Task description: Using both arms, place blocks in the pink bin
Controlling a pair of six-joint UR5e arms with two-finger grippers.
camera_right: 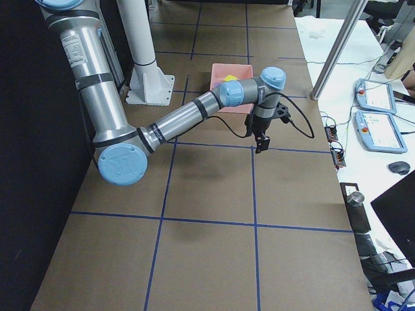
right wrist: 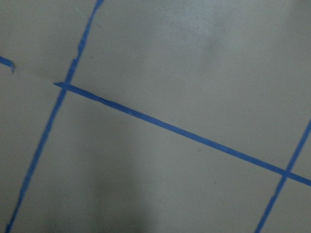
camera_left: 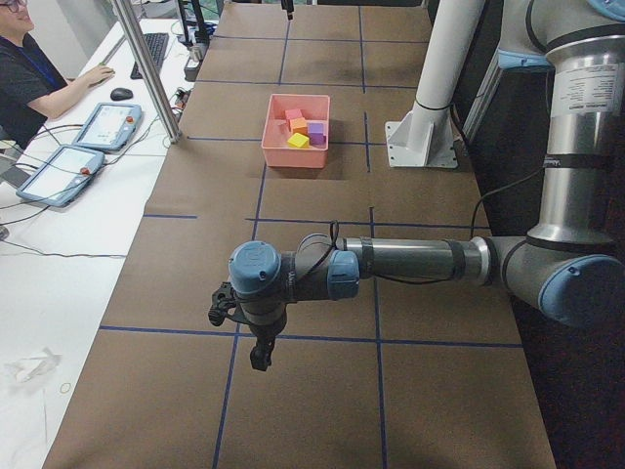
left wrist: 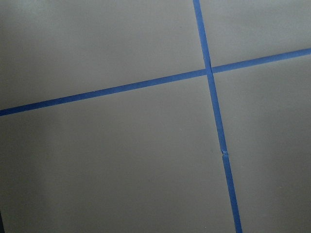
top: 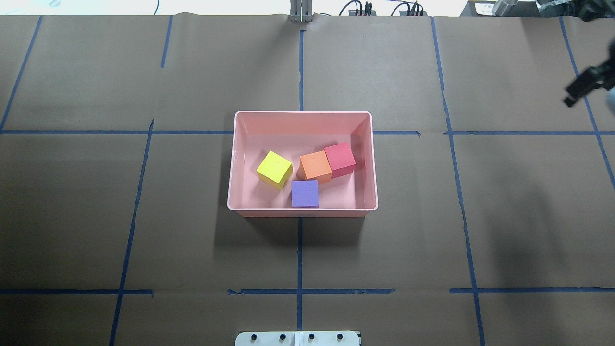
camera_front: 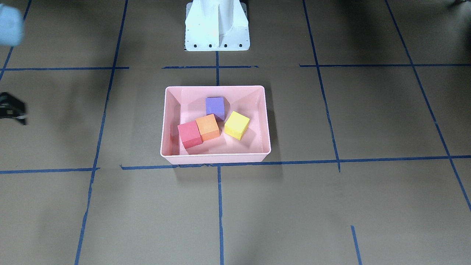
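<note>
Though near pink bin (camera_front: pixel 213 159), white pedestal (camera_front: pixel 217 25) apart, blue tape (camera_front: pixel 206 67) between.

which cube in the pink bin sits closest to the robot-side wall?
The purple cube. It sits close by the robot-side wall of the pink bin, while the yellow cube, orange cube and red cube lie nearer the middle.
</note>
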